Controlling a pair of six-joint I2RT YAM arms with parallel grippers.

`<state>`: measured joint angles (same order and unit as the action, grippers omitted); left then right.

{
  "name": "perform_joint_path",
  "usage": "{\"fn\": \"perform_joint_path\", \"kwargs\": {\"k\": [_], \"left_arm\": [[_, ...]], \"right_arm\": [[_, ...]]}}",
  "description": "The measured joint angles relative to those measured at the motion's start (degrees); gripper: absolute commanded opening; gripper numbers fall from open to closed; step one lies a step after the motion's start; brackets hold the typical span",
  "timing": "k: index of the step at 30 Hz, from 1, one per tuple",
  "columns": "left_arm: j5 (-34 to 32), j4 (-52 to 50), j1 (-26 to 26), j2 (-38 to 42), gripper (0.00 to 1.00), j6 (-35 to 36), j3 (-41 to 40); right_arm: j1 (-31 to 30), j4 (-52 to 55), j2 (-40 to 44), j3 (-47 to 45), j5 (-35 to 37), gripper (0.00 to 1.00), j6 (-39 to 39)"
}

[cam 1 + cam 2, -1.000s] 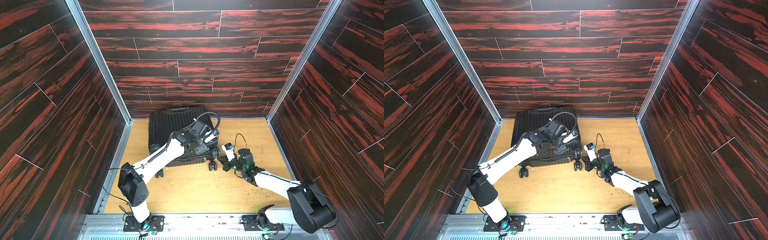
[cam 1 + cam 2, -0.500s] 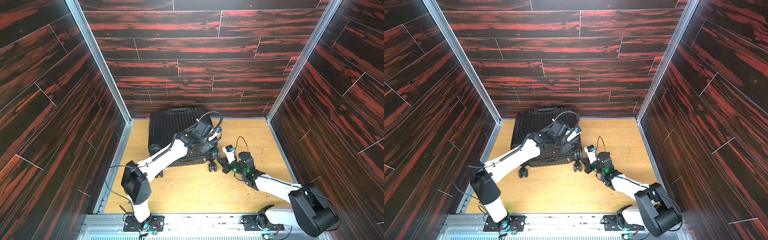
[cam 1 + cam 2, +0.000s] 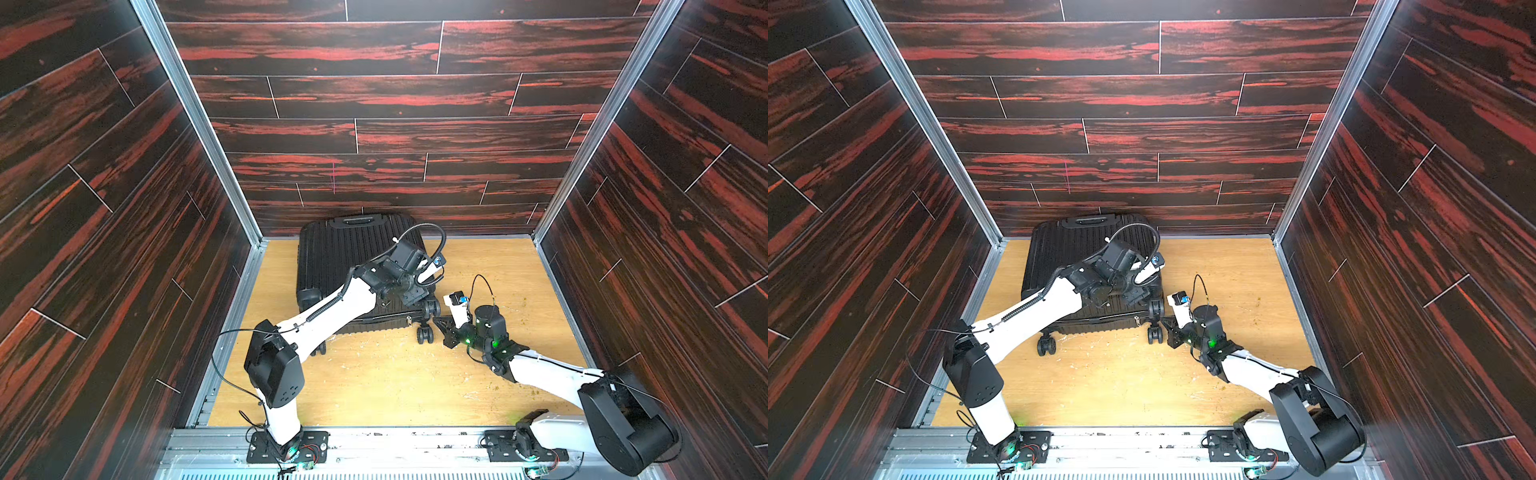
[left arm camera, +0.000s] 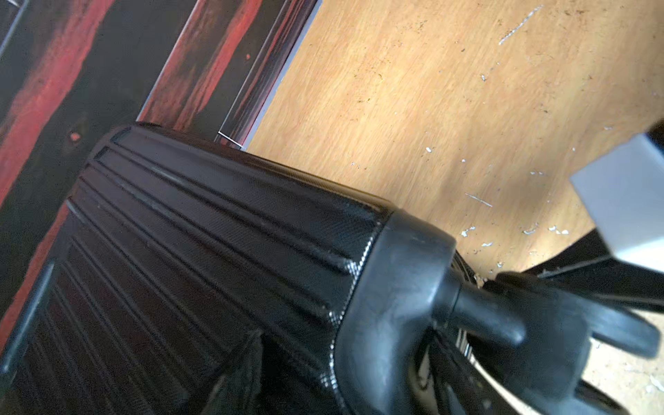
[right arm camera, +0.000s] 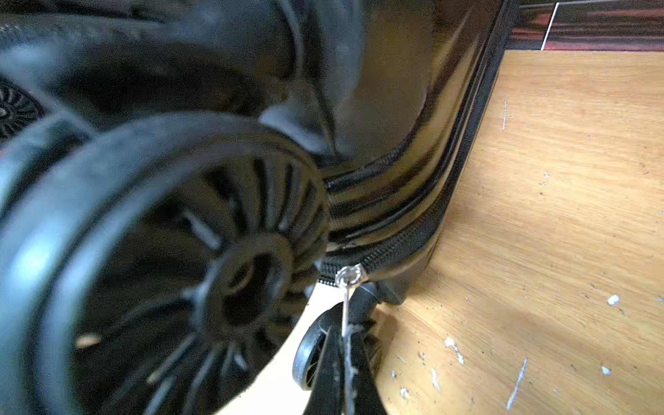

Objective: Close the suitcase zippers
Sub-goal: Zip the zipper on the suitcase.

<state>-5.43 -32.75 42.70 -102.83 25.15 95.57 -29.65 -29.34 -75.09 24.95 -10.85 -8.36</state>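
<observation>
Suitcase (image 3: 345, 253) lies flat on the wooden floor (image 3: 395, 382), handle end near the back wall (image 3: 374, 183), wheels toward the arm bases, shells together.

Left gripper (image 3: 411, 291) sits over the lid's near right corner. The left wrist view adds the ribbed shell and corner cap (image 4: 391, 287) close up. The jaws stand wide, but I cannot tell whether they pinch the corner.

Right gripper (image 3: 442, 326) is low beside the near right wheel (image 3: 424, 333). Both top views hide what it holds. Only the right wrist view shows it: fingers fully closed on the thin silvery zipper pull (image 5: 347, 276). Its slider sits on the zipper track (image 5: 402, 244) at the rounded corner.
</observation>
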Motion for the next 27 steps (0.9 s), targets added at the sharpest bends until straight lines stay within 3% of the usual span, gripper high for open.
{"fn": "perform_joint_path", "kwargs": {"k": [27], "left_arm": [[-2.6, 1.2, 0.9, -1.9, 0.71, -1.5, 1.1]], "right_arm": [[-1.3, -0.9, 0.0, -0.1, -1.2, 0.0, 0.9]]}}
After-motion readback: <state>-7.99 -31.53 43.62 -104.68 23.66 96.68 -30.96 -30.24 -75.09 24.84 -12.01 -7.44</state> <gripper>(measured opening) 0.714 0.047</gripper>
